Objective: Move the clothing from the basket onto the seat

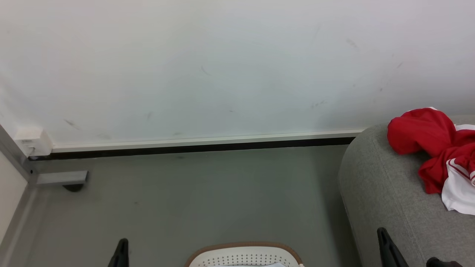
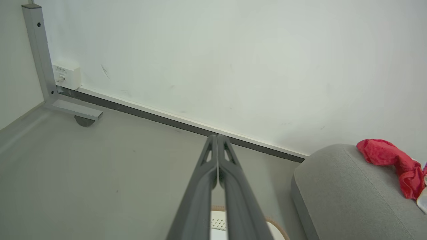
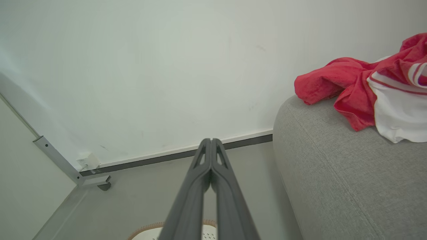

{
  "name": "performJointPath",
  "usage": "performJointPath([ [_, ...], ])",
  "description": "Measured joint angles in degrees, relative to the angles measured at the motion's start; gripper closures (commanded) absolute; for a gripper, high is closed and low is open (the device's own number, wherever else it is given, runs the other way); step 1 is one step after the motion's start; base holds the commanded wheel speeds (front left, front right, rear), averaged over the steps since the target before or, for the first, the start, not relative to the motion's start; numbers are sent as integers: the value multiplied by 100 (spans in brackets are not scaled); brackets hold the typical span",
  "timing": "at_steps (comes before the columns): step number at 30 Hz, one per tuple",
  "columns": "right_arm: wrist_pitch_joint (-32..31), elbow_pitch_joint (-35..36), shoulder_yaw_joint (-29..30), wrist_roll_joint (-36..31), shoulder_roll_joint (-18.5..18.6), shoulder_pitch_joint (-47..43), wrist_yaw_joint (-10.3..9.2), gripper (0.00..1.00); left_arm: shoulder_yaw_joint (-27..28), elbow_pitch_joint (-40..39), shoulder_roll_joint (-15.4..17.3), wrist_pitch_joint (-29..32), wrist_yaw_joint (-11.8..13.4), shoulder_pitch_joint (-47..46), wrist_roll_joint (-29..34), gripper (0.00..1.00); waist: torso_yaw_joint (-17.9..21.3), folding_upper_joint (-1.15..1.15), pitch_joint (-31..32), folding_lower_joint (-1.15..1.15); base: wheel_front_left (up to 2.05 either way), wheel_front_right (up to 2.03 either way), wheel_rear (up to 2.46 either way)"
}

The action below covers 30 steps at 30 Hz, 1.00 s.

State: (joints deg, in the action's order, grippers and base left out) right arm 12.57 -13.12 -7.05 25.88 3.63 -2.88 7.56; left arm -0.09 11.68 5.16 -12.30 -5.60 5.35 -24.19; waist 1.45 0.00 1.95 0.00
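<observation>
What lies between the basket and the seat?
Bare grey floor, with nothing standing on that stretch. The head view shows it between the rim of the basket and the rounded end of the seat.

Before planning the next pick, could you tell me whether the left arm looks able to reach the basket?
Probably yes: the left gripper, jaws shut and holding nothing, points past the basket, which lies close beneath it, with nothing standing between them.
</observation>
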Motion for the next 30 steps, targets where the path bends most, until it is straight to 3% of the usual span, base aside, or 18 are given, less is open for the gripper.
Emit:
performJointPath([
  [30,-606,-24,371,2558,36,290,0,100,236,83,-83,684,-51,-413,-2513,100,-38,0,-54,0,0,0,0],
])
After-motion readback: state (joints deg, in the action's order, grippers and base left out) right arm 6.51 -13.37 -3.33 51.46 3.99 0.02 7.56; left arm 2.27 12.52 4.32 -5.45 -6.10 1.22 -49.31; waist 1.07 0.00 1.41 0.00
